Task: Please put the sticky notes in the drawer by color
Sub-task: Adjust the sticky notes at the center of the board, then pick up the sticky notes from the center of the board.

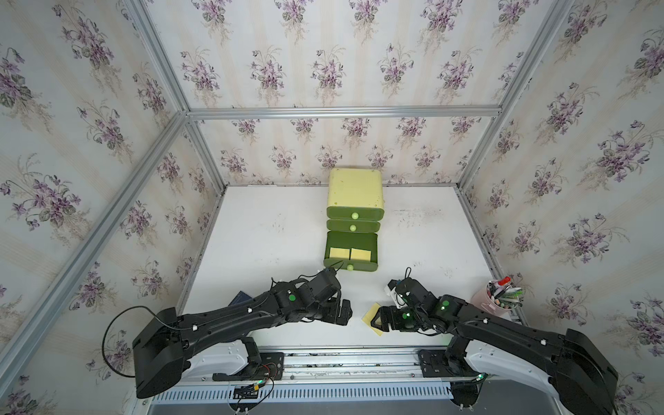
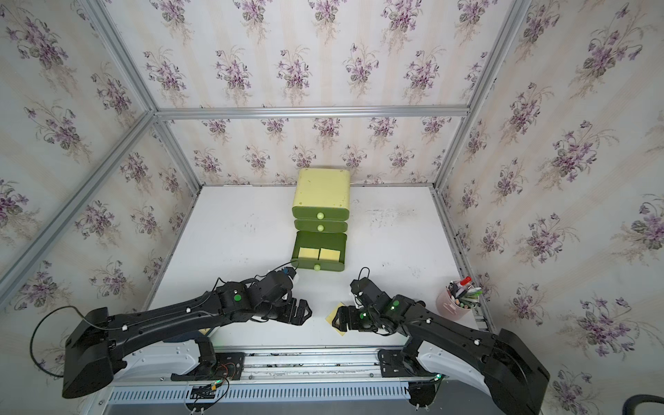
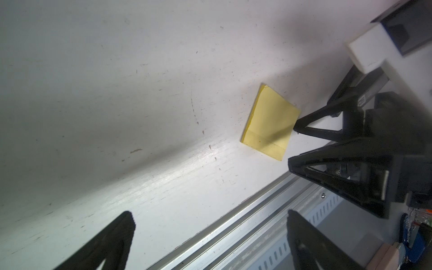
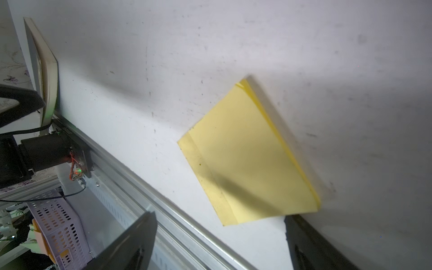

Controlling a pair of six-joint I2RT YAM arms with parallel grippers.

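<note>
you had a thin, light, floppy yellow sticky note [image 1: 369,315] lying flat at lower centre in a top view, likely best pinched by one edge, with the right gripper [image 1: 379,321] spread wide and empty.

A pink cup [image 1: 489,304] crammed with pens stands near the scuffed white worktop [image 1: 266,230]'s right edge. A dark blue book [image 1: 241,299], partly hidden, lies near the left edge. Floral wallpaper [image 1: 323,54] covers the walls.

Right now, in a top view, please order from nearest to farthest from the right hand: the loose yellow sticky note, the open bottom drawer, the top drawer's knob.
1. Loose yellow sticky note: front of the table, right by the right hand.
2. Open bottom drawer: farther back, mid-table.
3. Top drawer's knob: highest on the cabinet, farthest back.
</note>
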